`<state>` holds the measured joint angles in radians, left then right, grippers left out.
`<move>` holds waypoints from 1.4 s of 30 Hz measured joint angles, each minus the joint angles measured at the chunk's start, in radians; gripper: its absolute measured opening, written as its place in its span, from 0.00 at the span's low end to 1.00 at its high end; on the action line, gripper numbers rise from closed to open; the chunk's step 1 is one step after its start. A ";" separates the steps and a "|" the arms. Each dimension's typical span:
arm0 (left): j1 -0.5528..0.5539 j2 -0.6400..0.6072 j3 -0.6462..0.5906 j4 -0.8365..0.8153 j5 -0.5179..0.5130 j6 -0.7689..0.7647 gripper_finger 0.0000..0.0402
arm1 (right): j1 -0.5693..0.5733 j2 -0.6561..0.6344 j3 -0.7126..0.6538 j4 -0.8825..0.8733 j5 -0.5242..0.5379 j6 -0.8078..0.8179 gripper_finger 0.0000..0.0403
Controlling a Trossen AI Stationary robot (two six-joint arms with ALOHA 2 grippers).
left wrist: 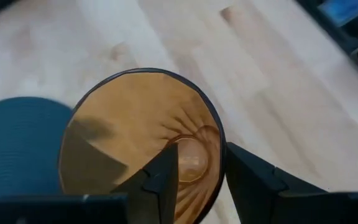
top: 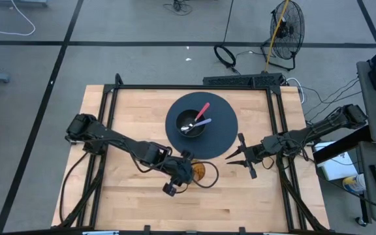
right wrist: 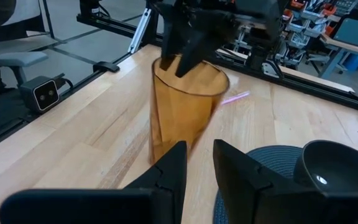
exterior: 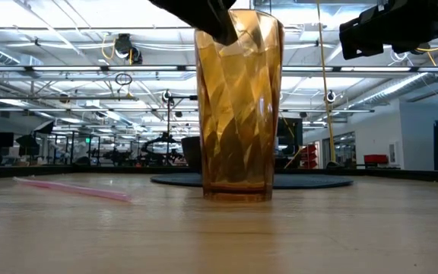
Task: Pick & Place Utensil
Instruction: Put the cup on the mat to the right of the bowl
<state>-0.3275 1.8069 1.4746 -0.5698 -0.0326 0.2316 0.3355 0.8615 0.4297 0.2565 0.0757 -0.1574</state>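
A pale wooden counter (top: 129,196) with visible grain is framed by dark rails. On its far middle a round, dark, woven-looking mat (top: 222,127) is laid, and a small dark bowl (top: 192,124) is set on it. Two utensils are seen in the bowl: a pink-handled one (top: 202,109) and a pale-handled spoon (top: 201,122), their heads lying together in the bowl and hard to separate. Just off the mat's near edge an amber, translucent, faceted tumbler (exterior: 238,106) stands upright on the bare wood; its twisted ribs are shown clearly in the low view, where a finger covers part of its rim. The left pincer (left wrist: 201,171) is placed over the tumbler's rim, one finger inside the wall and one outside, with the rim between them; actual contact with the wall cannot be told. The right pincer (top: 243,155) is held above the counter at the mat's right edge, well apart from the tumbler, its fingers spread with nothing between them. A thin pink straw (exterior: 73,189) is seen lying flat on the wood, to the tumbler's left in the low view; in the high view it is hidden.
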 joint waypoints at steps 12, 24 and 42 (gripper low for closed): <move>-0.010 -0.130 -0.001 -0.001 -0.064 0.032 0.34 | 0.000 0.041 -0.001 0.076 -0.002 -0.011 0.19; -0.074 -0.279 -0.078 -0.160 -0.263 -0.131 0.34 | 0.095 0.333 0.211 0.062 0.005 -0.060 0.26; -0.188 -0.694 -0.684 0.254 -0.416 -0.238 0.34 | 0.035 0.728 0.806 -0.448 -0.120 -0.035 0.39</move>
<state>-0.5151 1.1129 0.7905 -0.3156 -0.4488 -0.0065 0.3709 1.5893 1.2353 -0.1914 -0.0442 -0.1926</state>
